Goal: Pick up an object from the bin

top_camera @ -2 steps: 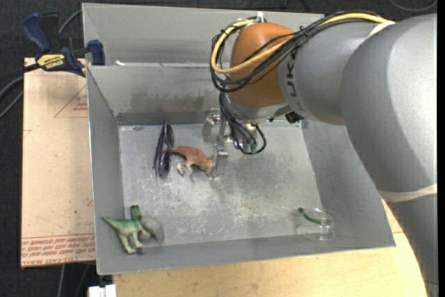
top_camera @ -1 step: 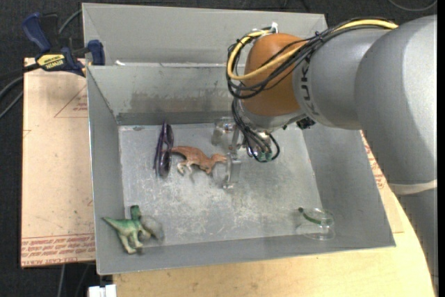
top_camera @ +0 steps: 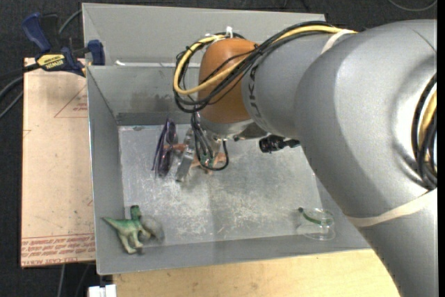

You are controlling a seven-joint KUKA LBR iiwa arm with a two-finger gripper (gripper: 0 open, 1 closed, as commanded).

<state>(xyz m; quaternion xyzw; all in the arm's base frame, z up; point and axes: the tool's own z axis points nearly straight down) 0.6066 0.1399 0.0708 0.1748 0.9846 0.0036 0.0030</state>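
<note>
Gripper (top_camera: 200,160) beside thin purple curved item (top_camera: 165,147), open or closed unclear; green toy dinosaur (top_camera: 131,227) well apart.

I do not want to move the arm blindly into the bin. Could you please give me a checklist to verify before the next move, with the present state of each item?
1. The hand is inside the bin, low near the back wall: ok.
2. A thing lies close to the hand: ok, a thin purple thing, just on the view's left of it.
3. The hand is centred over the purple thing: not ok, it is beside it.
4. The hand already holds something: cannot tell.
5. The green toy dinosaur and the clear thing, in the front corners, are apart from the hand: ok.
</note>
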